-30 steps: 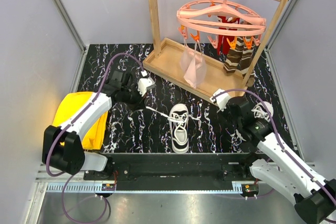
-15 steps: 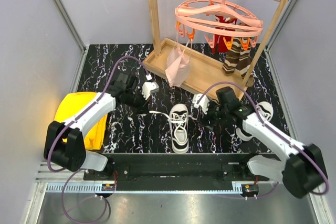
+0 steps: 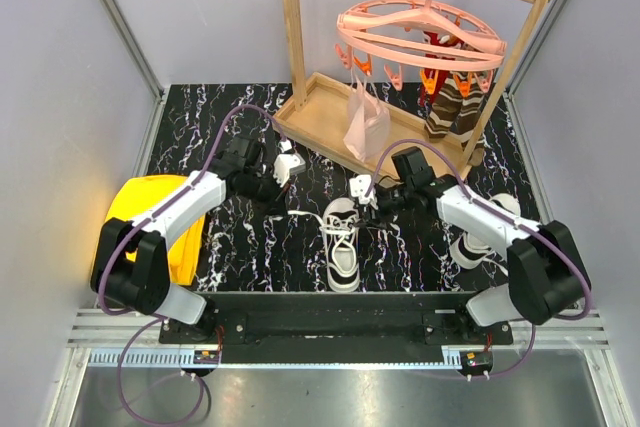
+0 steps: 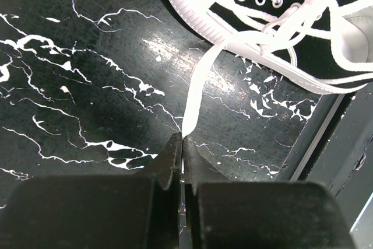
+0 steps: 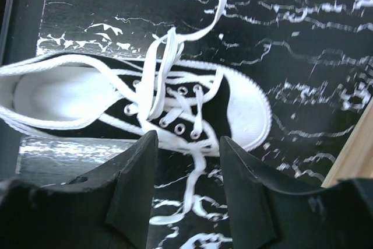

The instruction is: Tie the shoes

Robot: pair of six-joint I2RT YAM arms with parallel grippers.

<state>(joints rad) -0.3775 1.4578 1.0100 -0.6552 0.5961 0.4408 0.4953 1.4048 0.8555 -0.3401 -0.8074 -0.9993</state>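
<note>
The small black low-top sneaker with white trim (image 3: 342, 242) sits near the table's front edge, still unknotted. The left gripper (image 4: 182, 144) pinches one long white lace (image 4: 198, 83) by its end; the right gripper (image 5: 186, 144) hovers half-open and empty above the toe. All knotting remains

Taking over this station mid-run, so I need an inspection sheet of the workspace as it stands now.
Surface: black tabletop, white veining.
Job's things: centre sneaker, laces untied; second sneaker right, partly behind arm.
Clutter: yellow cloth; wooden rack, pink hanger, striped socks.
Claws: left claw shut on lace; right claw open over centre sneaker.
Cables: purple cable on each arm.
Surroundings: grey walls.
</note>
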